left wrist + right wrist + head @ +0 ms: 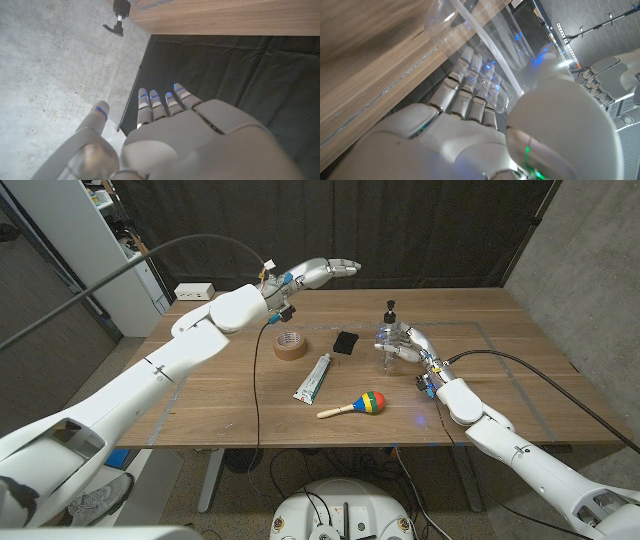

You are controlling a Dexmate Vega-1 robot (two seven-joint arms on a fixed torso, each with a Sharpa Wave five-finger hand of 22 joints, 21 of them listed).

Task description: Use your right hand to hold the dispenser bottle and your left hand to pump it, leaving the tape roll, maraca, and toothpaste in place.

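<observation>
A clear dispenser bottle (pixel 389 335) with a black pump head stands upright on the table's right half. My right hand (pixel 408 345) grips its body from the right, fingers wrapped around the clear plastic (pixel 485 45). My left hand (pixel 318 273) is raised above the table's far edge, left of the bottle and well apart from it, fingers extended and holding nothing. The pump head (pixel 116 20) appears small past my left hand (pixel 165 135). A tape roll (pixel 290 345), a white toothpaste tube (pixel 313 377) and a coloured maraca (pixel 357 405) lie near the table's middle.
A small black square object (pixel 346 342) lies between the tape roll and the bottle. A white power strip (pixel 194 291) sits at the far left corner. A black cable (pixel 256 380) hangs from my left arm across the table. Dark curtain behind.
</observation>
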